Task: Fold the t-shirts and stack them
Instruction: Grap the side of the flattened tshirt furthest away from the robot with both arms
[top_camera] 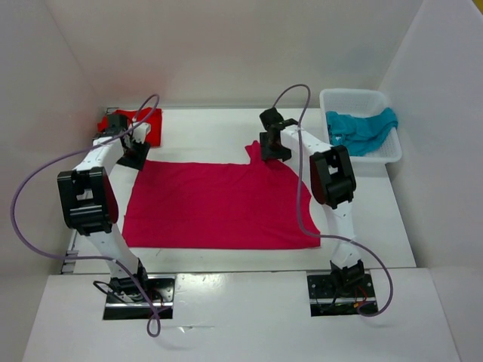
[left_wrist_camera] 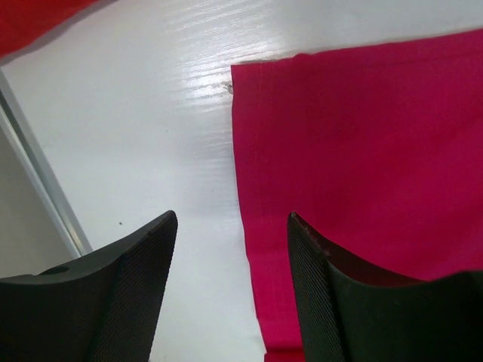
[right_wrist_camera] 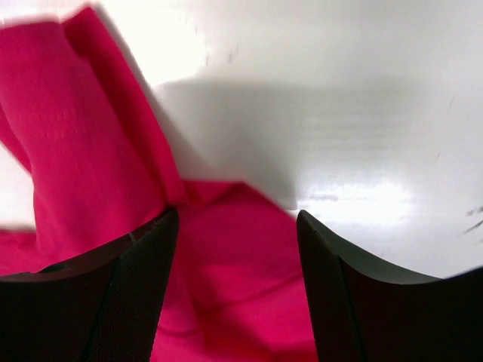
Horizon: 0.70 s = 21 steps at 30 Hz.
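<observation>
Crimson-pink cotton t-shirt (top_camera: pixel 219 204) lies spread flat across the middle of the white counter (top_camera: pixel 204 132), with one narrow flap of cloth poking out from its far edge toward twelve o'clock. At ten o'clock on the counter sits the bright red t-shirt (top_camera: pixel 145 123), bunched into a small compact shape, partly hidden behind the left arm. At two o'clock a white plastic lattice basket (top_camera: pixel 381 96) holds the teal-blue t-shirt (top_camera: pixel 362 130), which is crumpled, with part of it draped over the basket's rim. The left arm's fingers (top_camera: pixel 134 153) hang over the crimson-pink shirt's ten o'clock corner; the left wrist view shows them spread well apart and gripping nothing, one finger (left_wrist_camera: pixel 132 294) above bare counter and the other (left_wrist_camera: pixel 339 302) above the cloth, the hemmed edge running between them. The right arm's fingers (top_camera: pixel 272 145) are at the shirt's far edge toward one o'clock, right by the flap; they too stand well apart, with rumpled pink cloth lying below and between them but nothing pinched. Whether either tip touches the fabric cannot be told.
</observation>
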Motion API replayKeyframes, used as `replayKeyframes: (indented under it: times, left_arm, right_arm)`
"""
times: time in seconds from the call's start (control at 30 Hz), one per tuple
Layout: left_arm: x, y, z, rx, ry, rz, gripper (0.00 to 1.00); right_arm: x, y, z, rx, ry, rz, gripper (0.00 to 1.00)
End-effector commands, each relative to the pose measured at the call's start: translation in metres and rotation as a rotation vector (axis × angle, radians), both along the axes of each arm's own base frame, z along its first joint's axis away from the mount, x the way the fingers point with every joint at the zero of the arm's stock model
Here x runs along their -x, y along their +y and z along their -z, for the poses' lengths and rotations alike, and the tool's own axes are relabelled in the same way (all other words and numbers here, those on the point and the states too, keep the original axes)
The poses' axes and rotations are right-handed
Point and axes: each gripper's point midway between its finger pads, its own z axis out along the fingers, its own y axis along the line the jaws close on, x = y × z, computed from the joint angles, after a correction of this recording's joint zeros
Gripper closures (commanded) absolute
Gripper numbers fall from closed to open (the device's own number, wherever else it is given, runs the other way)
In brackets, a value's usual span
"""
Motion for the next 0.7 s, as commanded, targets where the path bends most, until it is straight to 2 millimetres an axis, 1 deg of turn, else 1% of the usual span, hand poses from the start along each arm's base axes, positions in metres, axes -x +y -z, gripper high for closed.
replayKeyframes:
  times: [0.0, 0.03, 0.07, 0.1, 0.13, 0.17, 0.23, 0.27, 0.3, 0.33, 0.37, 0.4, 0.43, 0.47, 0.5, 0.53, 0.57, 0.6, 0.63, 0.67]
  left_arm:
    - [-0.017, -0.001, 0.008, 0.052, -0.035, -0.042, 0.32]
    - [-0.019, 0.001, 0.01, 0.045, -0.03, -0.047, 0.32]
    - [-0.021, 0.001, 0.009, 0.043, -0.041, -0.046, 0.32]
    - [-0.02, 0.001, 0.014, 0.05, -0.03, -0.056, 0.32]
    - [-0.023, 0.001, 0.017, 0.051, -0.025, -0.056, 0.32]
    - [-0.022, 0.001, 0.021, 0.053, -0.016, -0.056, 0.32]
    - [-0.025, 0.0, 0.025, 0.061, -0.011, -0.052, 0.31]
    - [-0.027, 0.0, 0.027, 0.062, -0.007, -0.052, 0.31]
    - [-0.03, 0.001, 0.028, 0.062, -0.008, -0.052, 0.31]
    - [-0.032, 0.001, 0.027, 0.06, -0.017, -0.052, 0.31]
    - [-0.036, 0.002, 0.023, 0.058, -0.029, -0.051, 0.31]
    - [-0.04, -0.002, 0.022, 0.081, -0.037, -0.037, 0.31]
    - [-0.043, -0.004, 0.019, 0.094, -0.049, -0.028, 0.31]
    - [-0.044, -0.007, 0.021, 0.108, -0.042, -0.021, 0.3]
    - [-0.047, -0.009, 0.024, 0.123, -0.04, -0.024, 0.3]
    - [-0.051, -0.008, 0.018, 0.125, -0.057, -0.03, 0.3]
    - [-0.05, -0.008, 0.029, 0.129, -0.033, -0.032, 0.3]
    - [-0.053, -0.008, 0.025, 0.127, -0.044, -0.031, 0.3]
    - [-0.055, -0.008, 0.034, 0.135, -0.029, -0.042, 0.3]
    - [-0.054, -0.008, 0.038, 0.137, -0.02, -0.042, 0.3]
  right_arm:
    - [-0.033, 0.006, -0.012, 0.017, -0.113, 0.002, 0.31]
    - [-0.035, 0.007, -0.009, 0.023, -0.111, -0.006, 0.3]
    - [-0.041, 0.009, -0.017, 0.013, -0.133, -0.005, 0.29]
    - [-0.04, 0.008, -0.011, 0.023, -0.122, -0.015, 0.29]
    - [-0.041, 0.013, -0.007, 0.004, -0.112, -0.026, 0.28]
    - [-0.046, 0.015, -0.012, 0.002, -0.13, -0.036, 0.28]
    - [-0.044, 0.015, 0.007, 0.013, -0.088, -0.05, 0.28]
    - [-0.048, 0.019, 0.005, -0.001, -0.097, -0.055, 0.28]
    - [-0.045, 0.018, 0.011, 0.007, -0.078, -0.055, 0.28]
    - [-0.047, 0.022, 0.008, -0.012, -0.082, -0.063, 0.28]
    - [-0.049, 0.027, 0.007, -0.035, -0.089, -0.073, 0.31]
    - [-0.048, 0.027, 0.009, -0.036, -0.089, -0.073, 0.45]
    - [-0.05, 0.029, 0.009, -0.048, -0.094, -0.078, 0.55]
    - [-0.05, 0.03, 0.004, -0.051, -0.103, -0.078, 0.67]
    - [-0.051, 0.027, 0.003, -0.036, -0.107, -0.08, 0.86]
    - [-0.047, 0.025, 0.001, -0.033, -0.097, -0.081, 0.93]
    - [-0.045, 0.023, -0.001, -0.023, -0.099, -0.076, 1.0]
    - [-0.036, 0.013, 0.005, -0.013, -0.072, -0.065, 1.0]
    - [-0.034, 0.012, 0.004, -0.015, -0.077, -0.065, 1.0]
    - [-0.033, 0.005, -0.008, -0.021, -0.097, -0.054, 1.0]
